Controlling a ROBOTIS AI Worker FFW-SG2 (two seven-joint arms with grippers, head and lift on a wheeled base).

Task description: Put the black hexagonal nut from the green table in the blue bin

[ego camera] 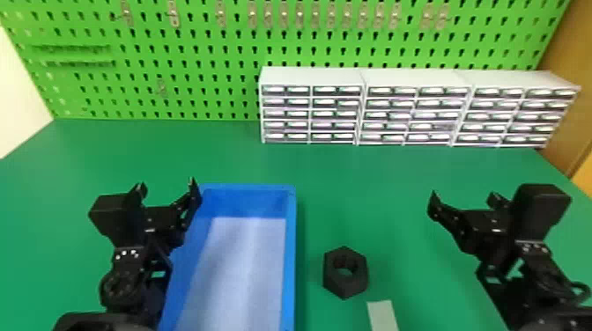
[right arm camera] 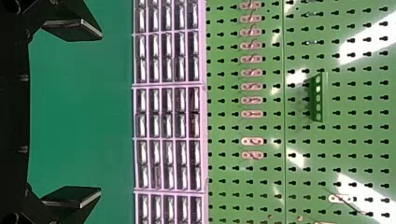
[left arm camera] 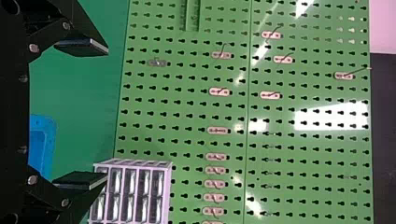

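Note:
In the head view the black hexagonal nut (ego camera: 345, 281) lies on the green table (ego camera: 361, 176), hole facing up, just right of the blue bin (ego camera: 289, 246). My left gripper (ego camera: 166, 187) is open and empty over the bin's left far corner. My right gripper (ego camera: 463, 200) stands open, off to the right of the nut and farther back. The left wrist view has the left gripper (left arm camera: 105, 114) with fingers wide apart and a corner of the blue bin (left arm camera: 49, 140) beyond. In the right wrist view the right gripper (right arm camera: 100, 114) has nothing between its fingers.
A pale strip (ego camera: 383, 314) lies on the table close to the nut's near right side. White drawer cabinets (ego camera: 412, 79) stand along the back right, in front of a green pegboard (ego camera: 211, 57) with metal hooks. The bin's floor is lined in pale white.

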